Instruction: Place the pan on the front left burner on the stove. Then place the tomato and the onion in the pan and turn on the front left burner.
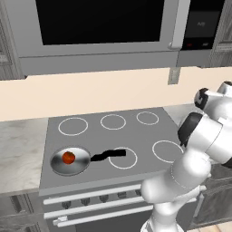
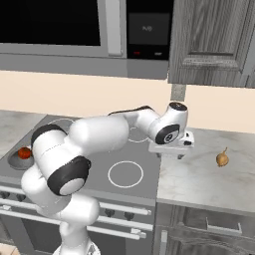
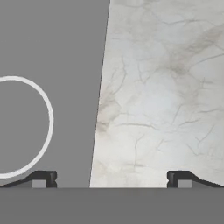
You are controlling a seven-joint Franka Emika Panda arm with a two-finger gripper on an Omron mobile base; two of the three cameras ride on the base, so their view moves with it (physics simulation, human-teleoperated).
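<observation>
From the right base view, the big white robot arm (image 2: 84, 144) covers much of the flat grey cooktop with white rings (image 2: 144, 184), and the small shiny steel pan with the wavy black handle (image 2: 15, 160) peeks out only a little at the left edge. In that view the gripper (image 2: 172, 153) hangs under the hand, and its fingers are too small to make out there.

The hand view looks straight down. The gripper (image 3: 111, 178) is spread wide, with one dark fingertip (image 3: 41, 178) over the grey cooktop and the other over the pale marble counter (image 3: 166, 96). Nothing is between them and they touch nothing. A white ring (image 3: 49, 120) is cut off at the left edge.

In the left base view, the pan (image 1: 77, 166) sits on the front left ring of the cooktop (image 1: 136, 131), and the small round red-orange tomato (image 1: 68, 157) lies inside it. The little golden-tan onion with a pointed tip (image 2: 222, 158) lies on the counter, to the right of the gripper and apart from it.
</observation>
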